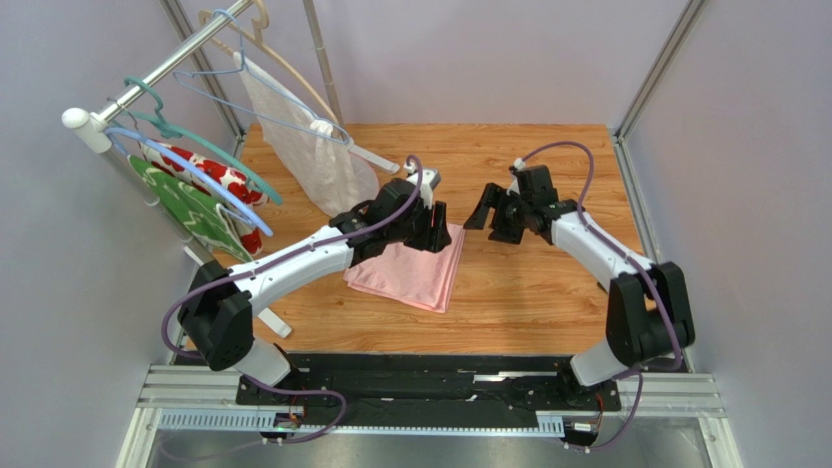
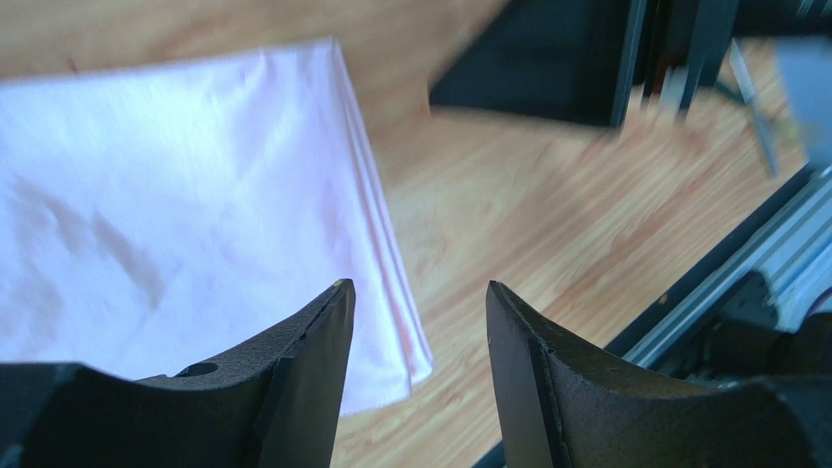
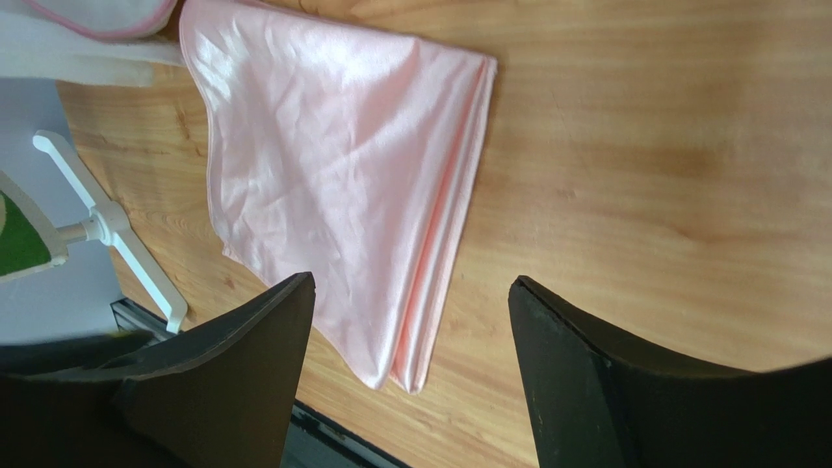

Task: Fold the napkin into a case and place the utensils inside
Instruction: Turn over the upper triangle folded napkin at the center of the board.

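The pink napkin (image 1: 410, 275) lies on the wooden table (image 1: 547, 292), folded into a layered rectangle with its stacked edges along the right side. My left gripper (image 1: 441, 226) hovers over the napkin's far right corner, open and holding nothing. In the left wrist view the napkin (image 2: 176, 195) spreads to the left of the open left gripper (image 2: 418, 285). My right gripper (image 1: 481, 210) hangs open just right of the napkin, above bare wood. From the right wrist, the napkin (image 3: 332, 175) lies beyond the open right gripper (image 3: 410, 280). Utensils are partly in view at the table's right side.
A clothes rack (image 1: 146, 83) stands at the far left with hangers, a white cloth (image 1: 312, 156), a red-flowered cloth (image 1: 210, 175) and a green cloth (image 1: 186, 207). Its white foot (image 1: 275, 324) reaches onto the table's left front. Metal rails (image 1: 430, 390) line the near edge.
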